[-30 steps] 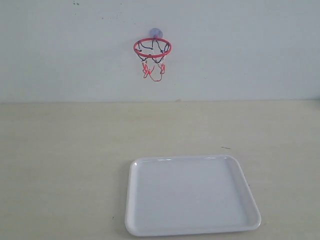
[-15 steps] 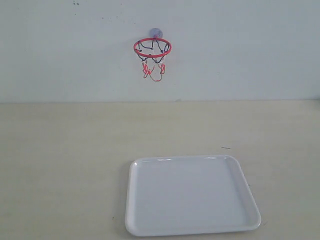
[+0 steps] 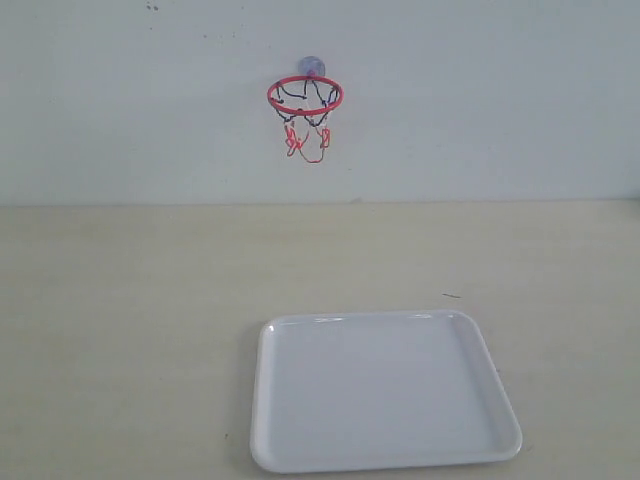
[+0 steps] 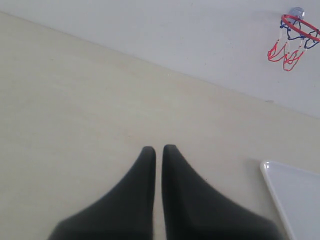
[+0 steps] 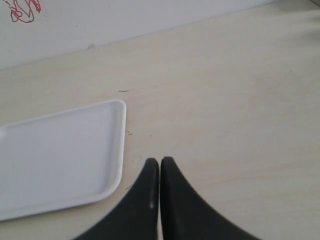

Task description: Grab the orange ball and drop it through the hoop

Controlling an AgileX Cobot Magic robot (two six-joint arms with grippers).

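Note:
The hoop (image 3: 305,97), a red ring with a black-and-red string net, hangs on the pale wall by its bluish suction cup (image 3: 311,66). It also shows in the left wrist view as the hoop (image 4: 300,27), and only the net's red strings (image 5: 22,12) show in the right wrist view. No orange ball appears in any view. My left gripper (image 4: 158,148) is shut, nothing in it, over bare table. My right gripper (image 5: 159,160) is shut and empty, just beside the white tray's corner. Neither arm shows in the exterior view.
An empty white tray (image 3: 385,463) lies on the beige table (image 3: 120,330) at the front, right of centre; its rim (image 4: 270,175) and its rim again (image 5: 120,150) show in the wrist views. The wall rises behind the table.

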